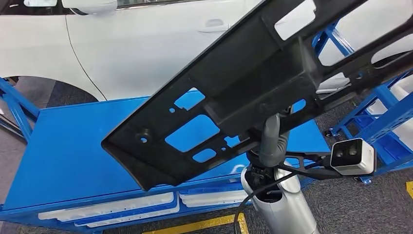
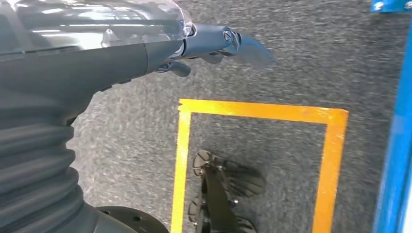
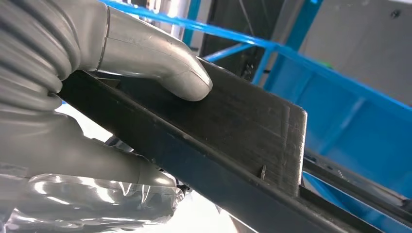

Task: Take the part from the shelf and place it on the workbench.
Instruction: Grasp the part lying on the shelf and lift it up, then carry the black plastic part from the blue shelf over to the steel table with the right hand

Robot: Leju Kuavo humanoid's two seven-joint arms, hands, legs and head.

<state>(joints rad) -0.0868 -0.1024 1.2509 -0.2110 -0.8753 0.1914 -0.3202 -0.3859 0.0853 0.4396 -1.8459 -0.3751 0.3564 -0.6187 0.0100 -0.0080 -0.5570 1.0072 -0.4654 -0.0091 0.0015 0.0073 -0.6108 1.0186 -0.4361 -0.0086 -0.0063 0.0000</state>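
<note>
A long black plastic part (image 1: 234,92) with several cut-out windows hangs tilted in the air above the blue workbench (image 1: 68,151), its low end toward the bench's front. My right hand (image 1: 270,141) grips it from below near its middle. In the right wrist view the grey thumb (image 3: 160,63) presses on a flat black rib of the part (image 3: 248,126). My left hand (image 2: 214,46) hangs over the grey floor with nothing in it, its dark fingers held loosely out.
A white car (image 1: 146,44) stands behind the workbench. The blue shelf frame (image 1: 380,112) rises at the right. White parts (image 1: 112,207) lie on the bench's lower level. Yellow floor tape (image 2: 257,111) marks the carpet below my left hand.
</note>
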